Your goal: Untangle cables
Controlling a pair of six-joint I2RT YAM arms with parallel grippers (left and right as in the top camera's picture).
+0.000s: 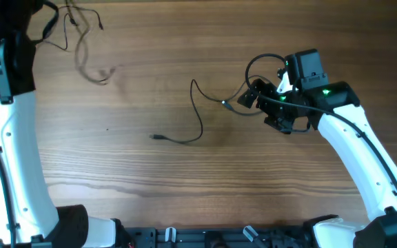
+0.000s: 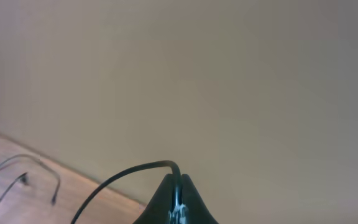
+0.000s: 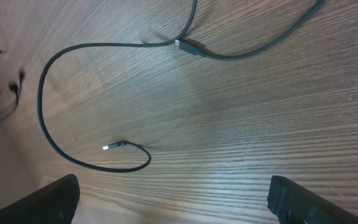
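A black cable (image 1: 200,118) lies mid-table, with its plug end (image 1: 156,137) to the left. It joins a connector (image 1: 225,103) beside my right gripper (image 1: 262,109). In the right wrist view the cable (image 3: 41,93), its plug tip (image 3: 107,147) and the connector (image 3: 188,46) lie ahead of my open, empty right gripper (image 3: 179,202). My left gripper (image 2: 179,186) is raised off the table and shut on a black cable (image 2: 123,177). In the overhead view the left gripper (image 1: 38,15) sits at the far top left. A thin cable tangle (image 1: 83,52) hangs and lies below it.
A cable loop (image 1: 259,63) curls beside the right wrist. Thin cable ends (image 2: 23,177) lie near the table edge in the left wrist view, and some show at the left border of the right wrist view (image 3: 5,87). The arm bases stand along the front edge.
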